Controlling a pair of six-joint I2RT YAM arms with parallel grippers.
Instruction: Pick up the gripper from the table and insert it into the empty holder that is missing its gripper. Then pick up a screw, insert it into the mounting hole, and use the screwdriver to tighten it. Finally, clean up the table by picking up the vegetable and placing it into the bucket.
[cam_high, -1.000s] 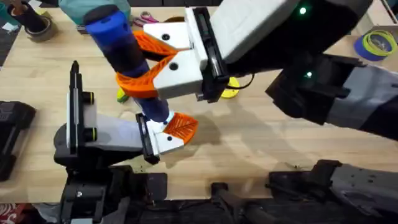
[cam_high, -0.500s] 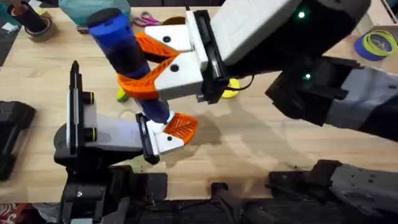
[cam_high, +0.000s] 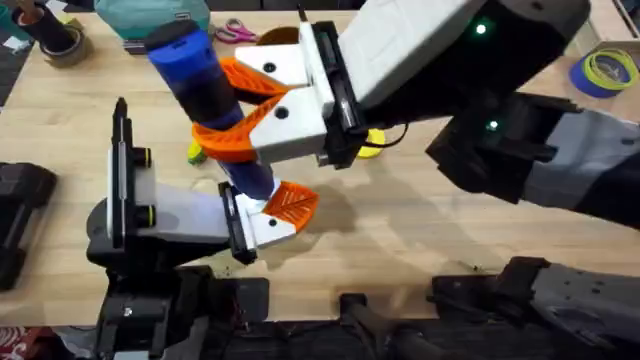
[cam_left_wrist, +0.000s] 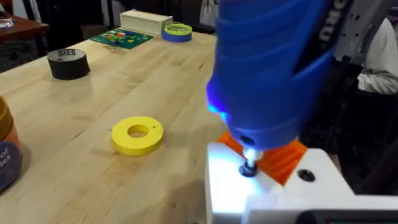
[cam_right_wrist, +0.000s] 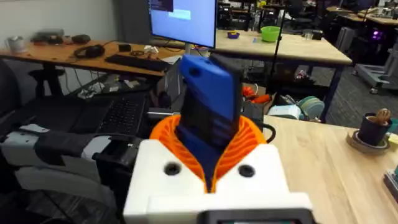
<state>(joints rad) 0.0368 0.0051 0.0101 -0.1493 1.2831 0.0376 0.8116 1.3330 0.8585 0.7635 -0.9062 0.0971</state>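
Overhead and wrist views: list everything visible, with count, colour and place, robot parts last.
screwdriver: 1, blue, held upright in the right hand, tip down on the holder.
gripper: 1, orange, seated on the holder under the screwdriver tip.
holder: 1, white, at the front end of the left arm.
spool: 1, yellow, on the table beyond the holder.
vegetable: 1, yellow-green, mostly hidden behind the right hand.
bucket: 1, brown with blue band, at the edge of the left wrist view.
scissors: 1, pink handles, far table edge.
black tape: 1, far side of the table.
blue tape: 1, far right.
right hand: white with orange pads, shut on the screwdriver.
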